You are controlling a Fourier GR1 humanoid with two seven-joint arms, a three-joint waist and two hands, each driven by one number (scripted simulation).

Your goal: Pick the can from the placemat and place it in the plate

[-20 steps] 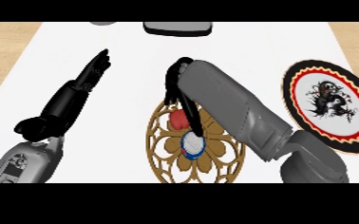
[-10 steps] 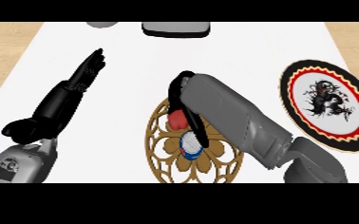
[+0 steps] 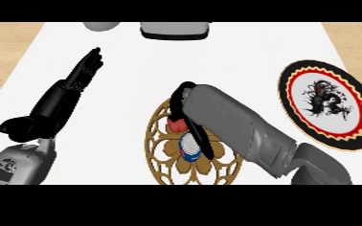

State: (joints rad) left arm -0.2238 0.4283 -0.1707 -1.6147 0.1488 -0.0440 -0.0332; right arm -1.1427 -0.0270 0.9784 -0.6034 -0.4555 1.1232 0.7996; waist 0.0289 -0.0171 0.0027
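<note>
Reaching in from the near right corner, the grey right forearm lay slantwise over the gold-patterned round placemat, which sat near the middle of the white counter, toward its near edge. The right hand was mostly hidden beneath that forearm; its black fingers were still open over and beside the can, not yet holding it. The can, blue and white, with a separate red object just beyond it, was on the placemat, just left of the forearm and partly covered by the fingers. The plate, rimmed in black and red with a dark figure on its white centre, lay well apart at the right edge of the counter. The left hand rested at the left, fingers straight and pointing away, holding nothing. Two grey objects sat at the far edge.
</note>
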